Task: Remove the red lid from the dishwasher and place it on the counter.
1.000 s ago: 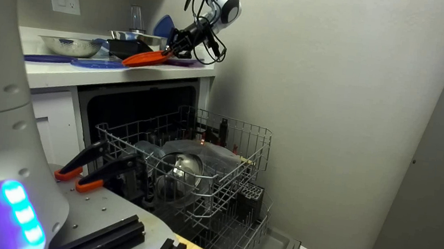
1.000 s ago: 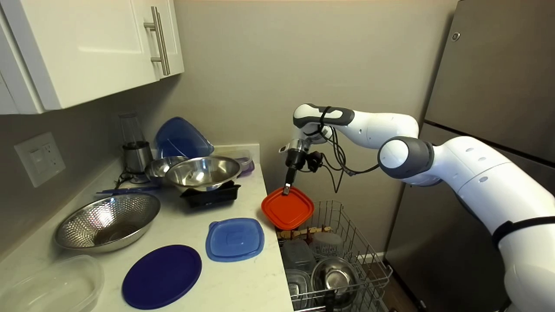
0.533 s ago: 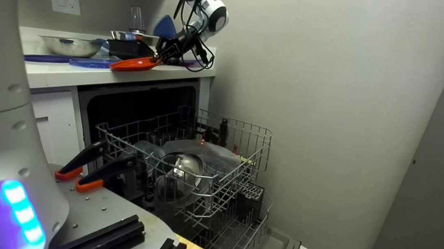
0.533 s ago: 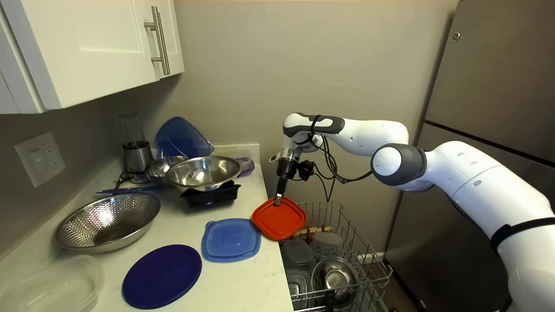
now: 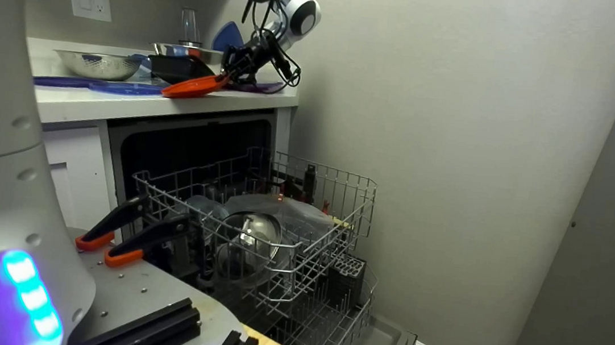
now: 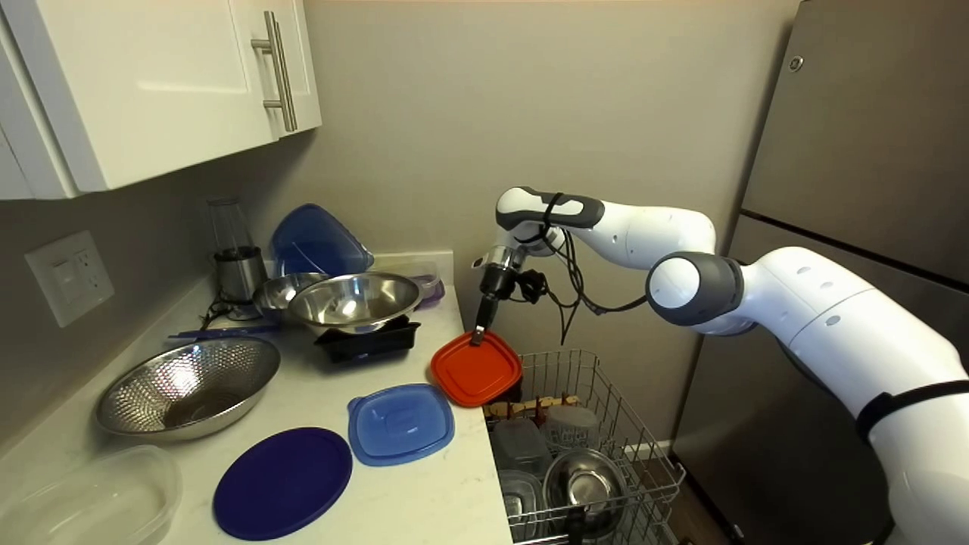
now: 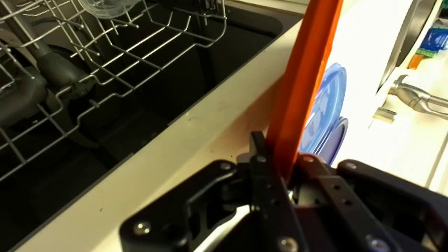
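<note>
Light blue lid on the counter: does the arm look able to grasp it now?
Probably not: the end effector is closed on the red lid, which likely must be set down before grasping the light blue lid.

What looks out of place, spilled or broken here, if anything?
Nothing looks spilled or broken. The red lid slants by the edge of the counter, but the gripper holds it, so that's probably intended. Slightly odd: the big metal bowl seems perched on a black container, so it might wobble.
</note>
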Controlling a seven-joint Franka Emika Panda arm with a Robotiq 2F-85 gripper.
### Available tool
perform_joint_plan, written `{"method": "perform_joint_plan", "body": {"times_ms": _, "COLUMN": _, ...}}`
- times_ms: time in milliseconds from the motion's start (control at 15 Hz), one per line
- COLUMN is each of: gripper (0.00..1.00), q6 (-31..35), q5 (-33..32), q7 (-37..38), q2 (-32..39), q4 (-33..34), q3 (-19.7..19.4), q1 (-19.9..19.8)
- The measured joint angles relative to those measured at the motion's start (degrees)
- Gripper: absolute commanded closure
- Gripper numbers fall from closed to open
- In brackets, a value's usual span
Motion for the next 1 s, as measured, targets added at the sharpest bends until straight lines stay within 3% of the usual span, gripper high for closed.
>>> {"method": "perform_joint_plan", "body": {"times_ms": 533, "gripper": 0.97, "q6": 4.78, "q5": 0.0, "q7": 5.59, "q2": -1.12, "q4": 3.75, "q3": 0.05, "q1": 2.73}}
{"method": "perform_joint_plan", "body": {"times_ms": 1000, "gripper": 0.97, "q6": 5.7, "q5": 0.01, "q7": 20.98, "q2": -1.53, "q4": 4.56, "q3": 0.02, "q1": 4.79}}
